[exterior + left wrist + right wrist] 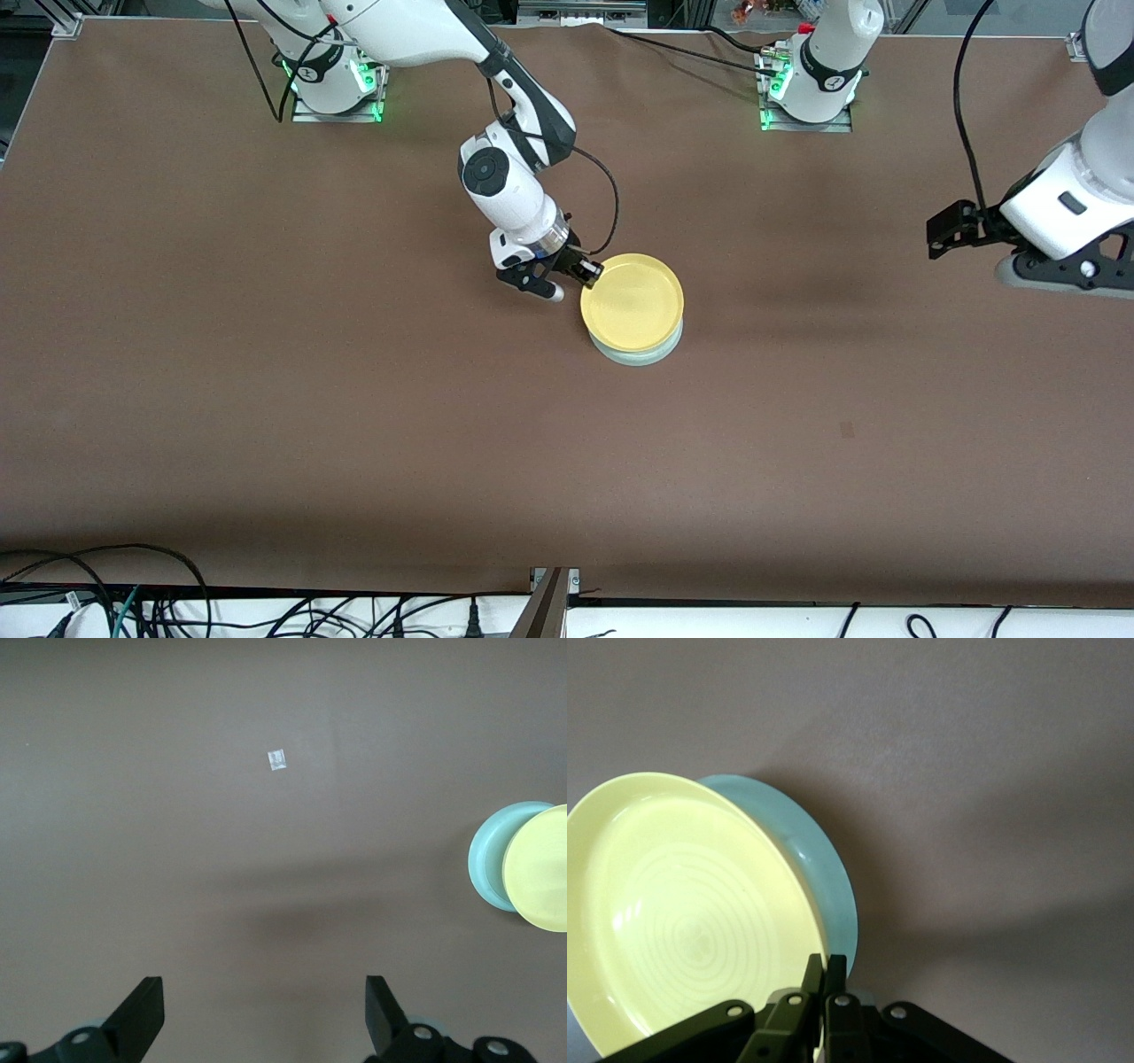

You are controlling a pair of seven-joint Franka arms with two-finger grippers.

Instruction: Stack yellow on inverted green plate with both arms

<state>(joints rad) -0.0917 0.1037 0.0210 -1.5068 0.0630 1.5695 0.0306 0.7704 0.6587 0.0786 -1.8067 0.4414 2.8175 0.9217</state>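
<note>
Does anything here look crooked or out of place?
The yellow plate sits off-centre over the green plate, so a green crescent shows on the side nearer the front camera. The right gripper pinches the yellow rim. The left gripper waits open over bare table.

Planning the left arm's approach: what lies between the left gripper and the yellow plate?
Only bare brown table, seen in the front view, separates the open left gripper from the yellow plate, which the right gripper pinches over the green plate.
</note>
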